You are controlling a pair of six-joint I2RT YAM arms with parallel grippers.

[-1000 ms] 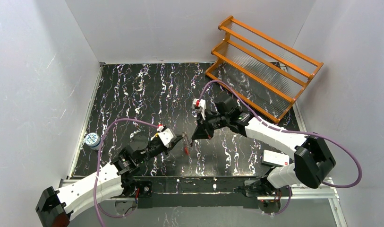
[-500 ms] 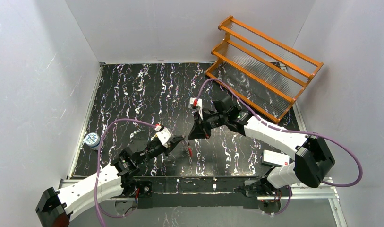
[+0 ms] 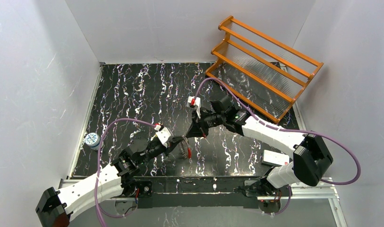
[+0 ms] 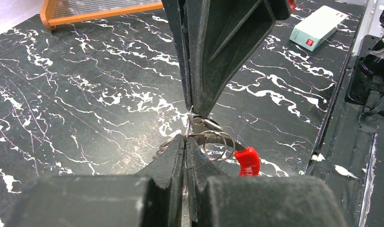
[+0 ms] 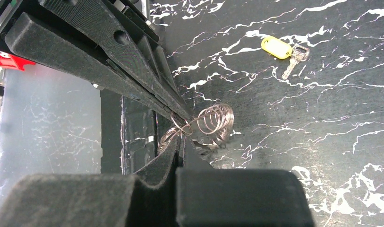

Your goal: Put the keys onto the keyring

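No text, brand, number or sign is legible in any view. The small pale-green rectangular box (image 4: 317, 27) on the black white-veined table (image 4: 86, 94) bears a red mark too small to read. The round blue-and-white patterned container (image 3: 91, 140) and the yellow oval plastic tag (image 5: 276, 48) show no readable lettering.

Black tabletop (image 3: 147, 90) with white marble veins; orange slatted wooden rack (image 3: 265, 61); silvery wire keyring (image 4: 214, 142), red plastic tab (image 4: 248, 161); yellow oval key tag (image 5: 276, 47); pale green box (image 4: 317, 28).
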